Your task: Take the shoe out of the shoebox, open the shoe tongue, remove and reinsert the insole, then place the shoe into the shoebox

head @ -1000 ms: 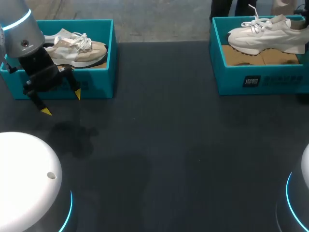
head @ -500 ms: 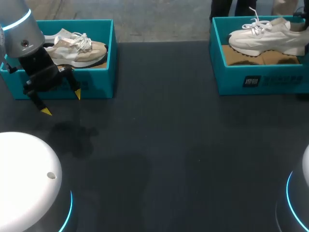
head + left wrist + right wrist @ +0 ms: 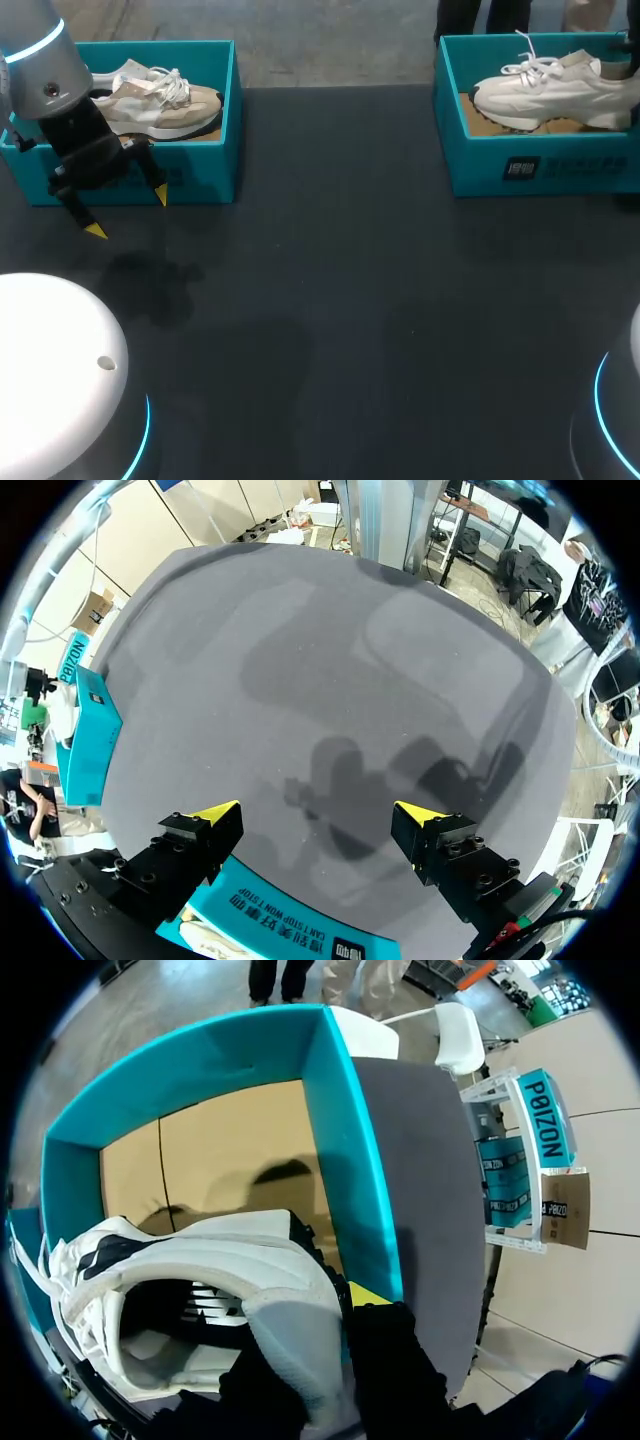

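Observation:
A white sneaker [image 3: 555, 82] hangs low inside the teal shoebox [image 3: 540, 165] at the far right, its sole just over the cardboard floor. In the right wrist view my right gripper [image 3: 322, 1312] is shut on the heel collar of that sneaker [image 3: 200, 1260], one yellow tip showing beside the box wall [image 3: 345, 1150]. My left gripper [image 3: 128, 213] is open above the table, just in front of a second teal shoebox [image 3: 205, 165] at the far left that holds a beige and white sneaker [image 3: 160, 100]. The left gripper [image 3: 318, 815] has nothing between its fingers.
The wide dark tabletop [image 3: 340, 300] lies between the two boxes. The rim of the left box [image 3: 290, 935] sits right under the left gripper, and the right box [image 3: 92, 730] shows far across the table in that view.
The white sneaker has come down deeper into the right box, still held by my right gripper. The left arm has not moved.

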Tool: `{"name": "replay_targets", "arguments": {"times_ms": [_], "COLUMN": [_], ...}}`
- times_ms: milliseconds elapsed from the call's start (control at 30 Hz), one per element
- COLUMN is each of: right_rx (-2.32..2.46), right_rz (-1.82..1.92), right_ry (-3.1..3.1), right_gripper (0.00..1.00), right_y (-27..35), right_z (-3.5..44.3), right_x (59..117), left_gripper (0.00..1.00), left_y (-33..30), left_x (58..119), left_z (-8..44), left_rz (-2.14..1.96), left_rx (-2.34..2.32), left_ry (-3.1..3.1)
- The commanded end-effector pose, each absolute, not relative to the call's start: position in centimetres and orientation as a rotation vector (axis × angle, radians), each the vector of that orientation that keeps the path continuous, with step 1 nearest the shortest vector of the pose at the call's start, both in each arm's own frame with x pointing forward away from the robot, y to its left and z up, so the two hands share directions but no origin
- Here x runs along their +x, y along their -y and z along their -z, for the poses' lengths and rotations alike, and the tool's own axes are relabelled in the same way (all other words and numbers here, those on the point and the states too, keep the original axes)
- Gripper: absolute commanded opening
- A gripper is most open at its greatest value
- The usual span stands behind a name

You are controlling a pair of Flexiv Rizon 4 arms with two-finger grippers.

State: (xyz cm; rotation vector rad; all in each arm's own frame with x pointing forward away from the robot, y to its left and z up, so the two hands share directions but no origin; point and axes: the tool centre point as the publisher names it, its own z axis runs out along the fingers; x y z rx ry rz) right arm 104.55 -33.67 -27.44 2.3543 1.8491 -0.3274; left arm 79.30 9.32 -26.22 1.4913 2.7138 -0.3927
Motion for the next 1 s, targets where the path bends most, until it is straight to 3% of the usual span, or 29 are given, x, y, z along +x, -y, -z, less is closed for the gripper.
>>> {"name": "replay_targets", "arguments": {"times_ms": [33,1000], "right_rx": [2.333,2.334], "right_rz": [0.298,0.259], "right_ry": [-1.853,-1.809], "right_gripper": [0.0,0.0], "right_y": [33.5,34.0], "right_z": [27.7,30.1], "right_x": [103.6,103.2], "left_gripper": [1.0,1.0], "left_y": [-9.3,-9.3], "left_x": [79.3,79.3], "left_z": [26.2,26.2], "left_rz": [0.388,0.388], "left_rx": [1.493,1.493], "left_ry": [-2.715,-2.715]}}
